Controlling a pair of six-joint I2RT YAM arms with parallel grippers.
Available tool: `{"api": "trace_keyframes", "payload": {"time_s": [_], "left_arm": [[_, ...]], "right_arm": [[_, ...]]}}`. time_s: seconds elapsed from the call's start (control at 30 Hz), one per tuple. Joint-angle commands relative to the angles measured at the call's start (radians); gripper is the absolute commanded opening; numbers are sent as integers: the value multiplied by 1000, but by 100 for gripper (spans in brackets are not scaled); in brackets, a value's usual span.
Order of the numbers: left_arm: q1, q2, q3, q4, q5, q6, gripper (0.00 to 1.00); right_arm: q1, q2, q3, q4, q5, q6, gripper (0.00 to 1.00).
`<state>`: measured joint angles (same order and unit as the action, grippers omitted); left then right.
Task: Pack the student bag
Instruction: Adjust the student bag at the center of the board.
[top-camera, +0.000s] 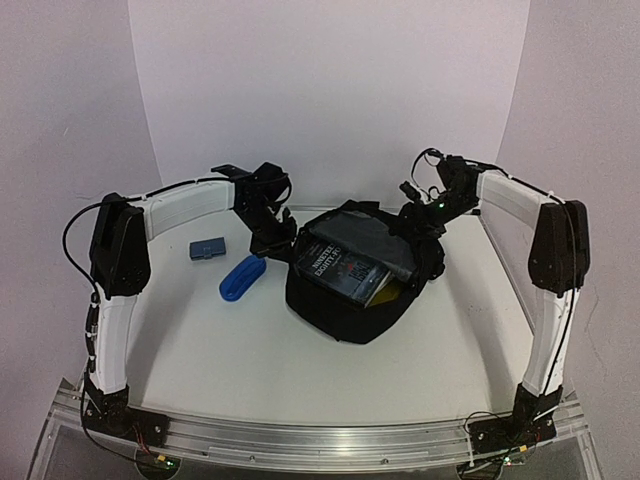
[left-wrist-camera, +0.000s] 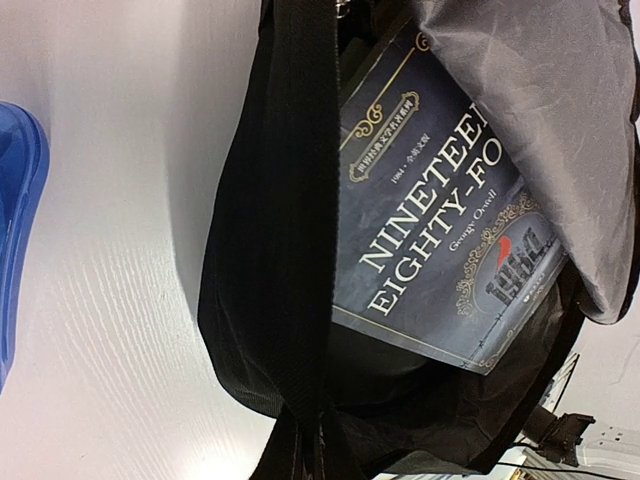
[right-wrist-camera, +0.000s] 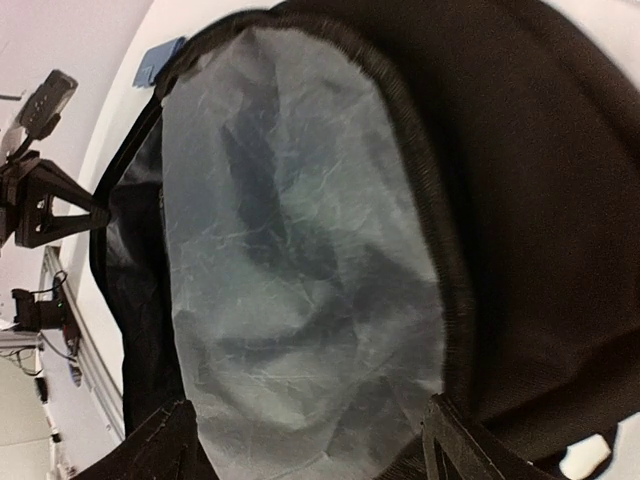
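Left arm (top-camera: 118, 320) and right arm (top-camera: 548, 340) share white links, black joint housings and thin looping black cables, with black left pincer (top-camera: 272, 238) and right pincer (top-camera: 415, 222)

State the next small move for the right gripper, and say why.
Probably lower the right gripper to the student bag's flap edge and close on it: its jaws stand open astride the grey lining flap, gripping nothing. The left gripper looks shut on the bag's left rim, the book is already inside, and a blue case lies on the table.
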<state>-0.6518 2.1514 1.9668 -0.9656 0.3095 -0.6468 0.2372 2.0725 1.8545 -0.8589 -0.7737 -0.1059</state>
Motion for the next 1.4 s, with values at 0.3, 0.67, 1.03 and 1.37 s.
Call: {"api": "trace_keyframes", "payload": {"time_s": [0.3, 0.67, 1.03, 1.37], "left_arm": [[-2, -76, 31, 39, -7, 6, 0], [-2, -92, 22, 23, -16, 24, 0], [4, -60, 89, -21, -35, 62, 0], [15, -53, 78, -1, -11, 47, 0]], "right_arm": [[17, -1, 37, -37, -19, -24, 81], [-40, 124, 129, -107, 64, -34, 79], [-24, 153, 86, -261, -179, -125, 51], [54, -27, 103, -276, -255, -260, 0]]}}
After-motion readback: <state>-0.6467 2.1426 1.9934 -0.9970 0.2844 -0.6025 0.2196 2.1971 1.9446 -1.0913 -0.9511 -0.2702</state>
